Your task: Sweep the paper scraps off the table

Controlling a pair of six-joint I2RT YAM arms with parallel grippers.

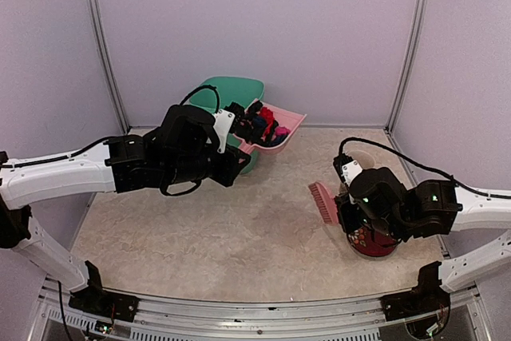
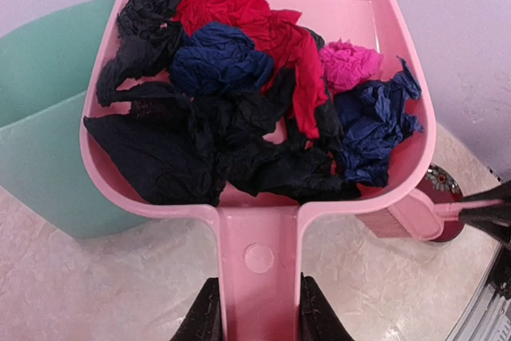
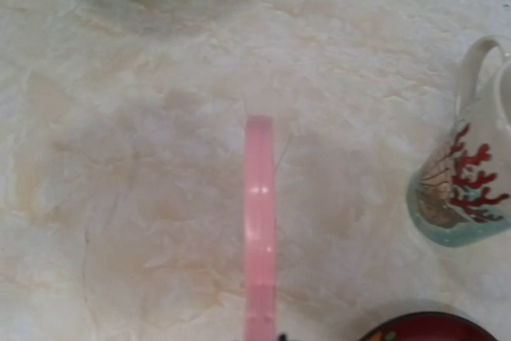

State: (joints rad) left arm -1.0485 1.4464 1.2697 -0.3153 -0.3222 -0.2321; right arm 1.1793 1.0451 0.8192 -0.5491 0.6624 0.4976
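Observation:
My left gripper (image 1: 234,120) is shut on the handle of a pink dustpan (image 1: 289,127) and holds it lifted beside a teal bin (image 1: 231,89). In the left wrist view the fingers (image 2: 204,317) clamp the handle from both sides, and the dustpan (image 2: 375,21) is heaped with paper scraps (image 2: 231,117) in black, red, blue and magenta. The scraps also show in the top view (image 1: 259,125). My right gripper (image 1: 345,189) holds a pink brush (image 1: 323,201) well above the table (image 1: 239,229). The brush (image 3: 259,229) shows edge-on in the right wrist view, where the fingers are hidden.
The teal bin (image 2: 40,117) stands at the back of the table, left of the dustpan. A red bowl (image 1: 374,243) sits under my right arm. A painted mug (image 3: 463,181) stands to the right of the brush. Metal frame posts stand at the back corners.

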